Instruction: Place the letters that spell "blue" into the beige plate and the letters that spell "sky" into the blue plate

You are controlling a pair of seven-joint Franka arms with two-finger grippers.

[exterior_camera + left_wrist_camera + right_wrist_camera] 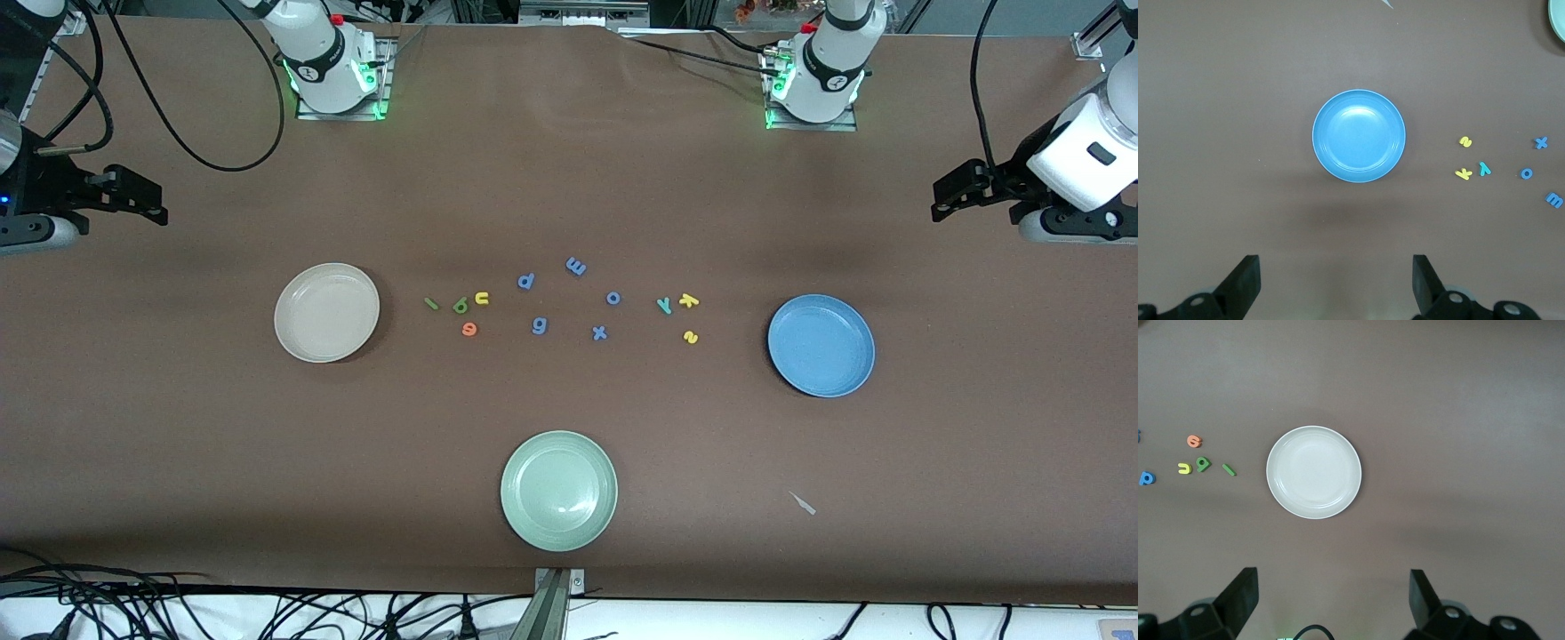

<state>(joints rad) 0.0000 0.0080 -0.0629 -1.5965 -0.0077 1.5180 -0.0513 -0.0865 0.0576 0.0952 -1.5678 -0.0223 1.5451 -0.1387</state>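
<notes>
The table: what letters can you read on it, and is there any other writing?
"l", "b", "u", "e": foam letters on the table.
"p", "m", "o", "g", "x": blue ones.
"y", "k", "s".
No other readable writing; arm markings too small.

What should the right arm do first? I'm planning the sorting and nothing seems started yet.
Probably bring the right gripper, open and waiting at its end of the table, down over the green l. It lies on the table closest to the beige plate, beside the green b, and no letter is in that plate yet. The left gripper also waits open.
</notes>
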